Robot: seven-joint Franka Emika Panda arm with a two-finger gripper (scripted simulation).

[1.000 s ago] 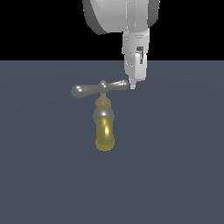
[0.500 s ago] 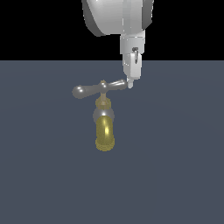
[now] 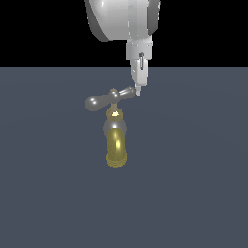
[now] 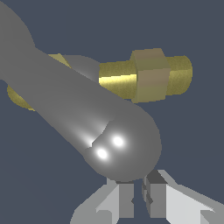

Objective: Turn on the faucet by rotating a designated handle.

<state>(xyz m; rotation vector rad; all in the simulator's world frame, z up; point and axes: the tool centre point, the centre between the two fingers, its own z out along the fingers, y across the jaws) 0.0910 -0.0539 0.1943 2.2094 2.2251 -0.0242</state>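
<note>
**Gripper at the crossbar's end**

The faucet (image 3: 116,140) stands mid-surface (image 3: 193,184), its handle (image 3: 110,99) on top. The gripper (image 3: 138,92), fingers nearly together and holding nothing, touches the handle's rounded end on the exterior view's right. That crossbar looks rigid, polished and likely slippery (a sideways push at the bulb suits better than pinching). Nothing else crowds it.

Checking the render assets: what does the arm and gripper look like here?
Glossy white-grey rounded arm link with a darker grey edge, narrowing to a white wrist block. The gripper has slim pale-grey fingers with angular, darker inner pads. No cables or markings visible.
</note>
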